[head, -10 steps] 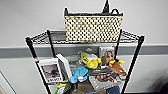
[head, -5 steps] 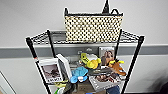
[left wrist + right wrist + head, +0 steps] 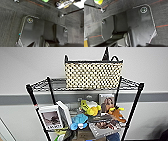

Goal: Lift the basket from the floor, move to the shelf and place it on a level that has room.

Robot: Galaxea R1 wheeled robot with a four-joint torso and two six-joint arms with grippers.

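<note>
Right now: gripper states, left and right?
Left: cannot be told; its wrist camera faces the floor.
Right: cannot be told; same there.
Neither holds the basket; it sits on the shelf's top level.

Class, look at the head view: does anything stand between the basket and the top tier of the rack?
Nothing visible does. The basket already sits on the rack's top tier, with no object under or beside it there; the toys lie a tier lower.

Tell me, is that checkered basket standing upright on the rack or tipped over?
Upright. The basket sits level on the rack's top tier, rim and handles pointing up.
</note>
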